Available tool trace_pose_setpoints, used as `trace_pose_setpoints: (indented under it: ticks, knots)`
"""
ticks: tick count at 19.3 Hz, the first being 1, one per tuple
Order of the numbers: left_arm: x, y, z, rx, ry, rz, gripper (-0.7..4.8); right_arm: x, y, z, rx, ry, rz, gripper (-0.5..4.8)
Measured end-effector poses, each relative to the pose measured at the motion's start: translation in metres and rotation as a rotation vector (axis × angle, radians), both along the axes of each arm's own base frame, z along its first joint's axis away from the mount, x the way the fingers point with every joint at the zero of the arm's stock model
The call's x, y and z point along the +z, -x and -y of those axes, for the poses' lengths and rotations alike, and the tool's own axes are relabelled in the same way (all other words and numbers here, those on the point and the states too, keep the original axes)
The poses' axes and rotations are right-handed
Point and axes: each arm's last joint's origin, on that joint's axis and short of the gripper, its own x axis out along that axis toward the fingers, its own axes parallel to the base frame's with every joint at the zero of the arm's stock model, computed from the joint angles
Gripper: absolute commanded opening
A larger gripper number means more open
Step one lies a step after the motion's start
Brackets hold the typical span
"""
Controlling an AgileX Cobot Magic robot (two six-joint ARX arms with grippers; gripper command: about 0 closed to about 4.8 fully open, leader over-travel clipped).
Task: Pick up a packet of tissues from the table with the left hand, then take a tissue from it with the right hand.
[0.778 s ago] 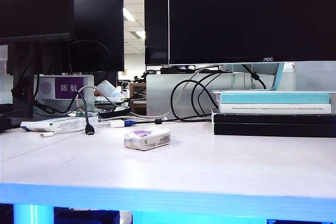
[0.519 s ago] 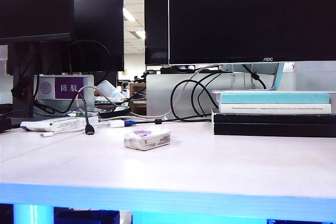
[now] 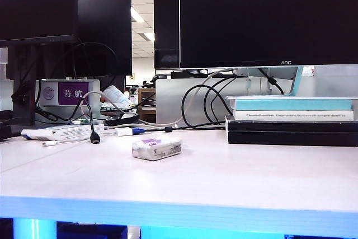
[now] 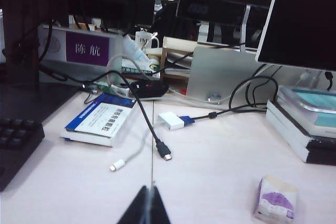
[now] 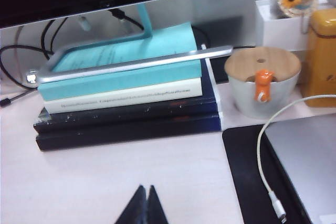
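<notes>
Nothing changed since earlier. Packet [image 3: 157, 147] alone mid-table [image 3: 235, 183], cable plug [image 3: 95, 137] far left, books [image 3: 291, 121] right. Left gripper [image 4: 148, 201] and right gripper [image 5: 147, 199] pressed together, empty.

small white packet of tissues [image 3: 157, 148] with purple label lies flat, untouched, mid-table [image 3: 224, 177]; no tissue drawn out.
</notes>
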Motion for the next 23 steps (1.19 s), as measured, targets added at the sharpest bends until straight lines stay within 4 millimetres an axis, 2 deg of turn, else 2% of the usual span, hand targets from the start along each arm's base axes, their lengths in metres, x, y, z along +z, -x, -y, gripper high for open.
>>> trace_pose_setpoints:
  ticks: [1,3,5,6,10,13,17,19,21,22,23]
  knots:
    - [0.006,-0.005,0.001,-0.028,0.001,-0.031,-0.06,0.007,-0.008,-0.001,0.001,0.006,-0.045,-0.02]
    - [0.040,-0.018,0.001,-0.042,-0.022,-0.017,-0.06,0.020,-0.026,-0.004,0.026,0.009,-0.097,-0.02]
    - [0.053,-0.030,0.002,-0.064,-0.081,-0.023,-0.06,0.024,-0.037,-0.007,0.078,0.005,-0.139,-0.01]
    - [0.057,-0.042,0.003,-0.124,-0.114,-0.048,-0.06,0.026,-0.046,-0.010,0.123,-0.001,-0.166,-0.01]
    - [0.048,-0.079,0.009,-0.322,-0.133,-0.105,-0.05,0.027,-0.068,-0.018,0.291,-0.034,-0.250,-0.01]
    - [0.032,-0.105,0.019,-0.416,-0.161,-0.124,0.03,0.030,-0.081,-0.022,0.377,-0.050,-0.285,-0.01]
    - [0.000,-0.129,0.053,-0.611,-0.260,-0.117,1.22,0.036,-0.093,-0.027,0.498,-0.020,-0.307,-0.01]
    - [-0.016,-0.138,0.065,-0.629,-0.269,-0.130,1.68,0.036,-0.097,-0.028,0.500,-0.017,-0.318,-0.01]
    - [-0.027,-0.145,0.076,-0.627,-0.275,-0.143,3.32,0.036,-0.097,-0.027,0.495,-0.012,-0.319,-0.01]
    - [-0.029,-0.149,0.081,-0.632,-0.276,-0.153,4.54,0.036,-0.097,-0.027,0.496,-0.009,-0.319,-0.01]
    - [-0.032,-0.154,0.086,-0.640,-0.277,-0.165,4.79,0.036,-0.096,-0.027,0.498,-0.001,-0.319,-0.01]
